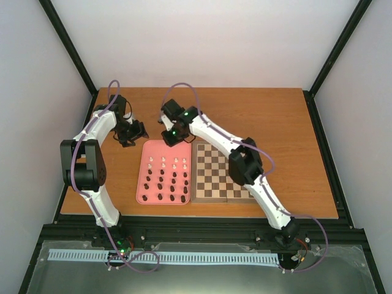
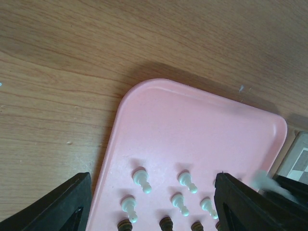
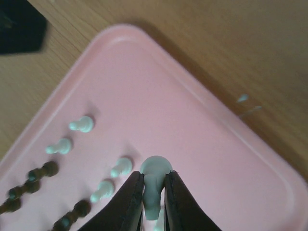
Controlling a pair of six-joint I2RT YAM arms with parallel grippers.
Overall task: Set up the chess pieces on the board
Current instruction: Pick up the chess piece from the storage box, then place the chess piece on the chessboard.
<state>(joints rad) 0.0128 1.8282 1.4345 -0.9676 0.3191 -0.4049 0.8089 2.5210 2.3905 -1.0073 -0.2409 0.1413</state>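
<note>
The chess pieces stand in rows on a pink tray (image 1: 147, 184), several white ones (image 1: 163, 162) at the back and dark brown ones (image 1: 160, 185) in front. The board (image 1: 211, 174) lies right of the tray, partly covered by my right arm. My right gripper (image 3: 154, 192) is shut on a white piece (image 3: 156, 174), held above the tray's far end (image 3: 192, 110). It also shows in the top view (image 1: 170, 138). My left gripper (image 2: 151, 211) is open and empty above the tray's far left corner (image 2: 192, 125), with white pieces (image 2: 142, 179) below it. It is also in the top view (image 1: 131, 131).
The tray and board sit on a wooden table (image 1: 275, 116). The board's corner (image 2: 301, 161) shows at the right of the left wrist view. Dark pieces (image 3: 41, 171) stand at the lower left of the right wrist view. The two grippers are close together.
</note>
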